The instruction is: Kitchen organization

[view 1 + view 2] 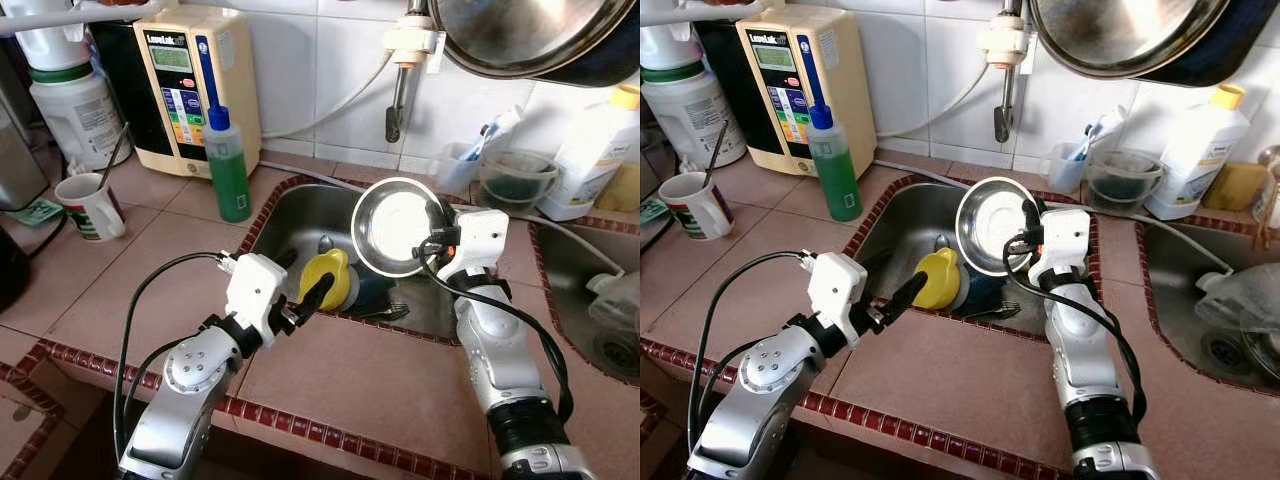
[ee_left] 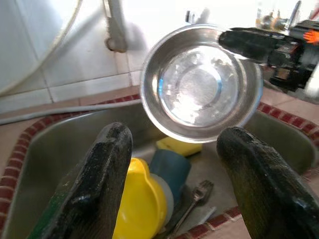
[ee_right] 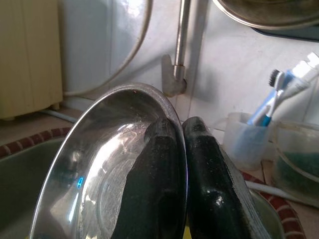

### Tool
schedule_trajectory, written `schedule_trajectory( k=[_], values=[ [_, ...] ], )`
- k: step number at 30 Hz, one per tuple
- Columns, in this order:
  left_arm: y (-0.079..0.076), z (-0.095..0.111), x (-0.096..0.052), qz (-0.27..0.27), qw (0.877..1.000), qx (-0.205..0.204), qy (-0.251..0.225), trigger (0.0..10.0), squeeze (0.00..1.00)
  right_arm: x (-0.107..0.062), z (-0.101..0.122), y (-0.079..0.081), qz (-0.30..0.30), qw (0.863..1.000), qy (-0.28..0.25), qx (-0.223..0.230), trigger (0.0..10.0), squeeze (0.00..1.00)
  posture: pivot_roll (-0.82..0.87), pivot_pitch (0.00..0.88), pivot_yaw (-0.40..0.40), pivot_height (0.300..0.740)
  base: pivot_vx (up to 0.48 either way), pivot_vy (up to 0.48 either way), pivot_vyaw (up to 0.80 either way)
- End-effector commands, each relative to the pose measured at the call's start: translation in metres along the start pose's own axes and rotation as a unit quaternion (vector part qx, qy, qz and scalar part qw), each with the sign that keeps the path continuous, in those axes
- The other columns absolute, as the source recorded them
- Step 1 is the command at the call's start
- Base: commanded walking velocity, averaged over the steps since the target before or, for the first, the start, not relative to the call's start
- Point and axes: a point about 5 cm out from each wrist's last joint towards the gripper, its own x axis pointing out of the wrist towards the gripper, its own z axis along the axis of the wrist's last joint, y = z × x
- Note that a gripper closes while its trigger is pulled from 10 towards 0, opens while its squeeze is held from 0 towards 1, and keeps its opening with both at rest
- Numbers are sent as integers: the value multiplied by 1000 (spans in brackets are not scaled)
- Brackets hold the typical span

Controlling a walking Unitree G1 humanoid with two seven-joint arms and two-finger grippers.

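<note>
Our left hand (image 1: 318,293) hovers released at the sink's (image 1: 300,205) near tiled rim, fingers apart just above the yellow cup (image 1: 330,275). Our right hand (image 3: 180,164) is clenched on the steel bowl's (image 1: 397,226) rim, holding it tilted above the basin, below the faucet (image 1: 400,100). Open counter (image 1: 370,380) lies between both arms.
</note>
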Motion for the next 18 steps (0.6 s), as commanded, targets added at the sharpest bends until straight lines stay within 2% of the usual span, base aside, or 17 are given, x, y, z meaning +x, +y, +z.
schedule_trajectory(
  k=[1,18],
  values=[
    [-4,3,-1,-14,1000,-1,3,10000,0,-1,-3,-5,-16,1000,10,4,10000,0,-98,25,69,740,0,0,0],
    [-28,14,-6,-75,997,-11,11,10000,0,8,-28,0,-49,992,87,72,10000,0,-79,110,111,740,0,0,0]
  ],
)
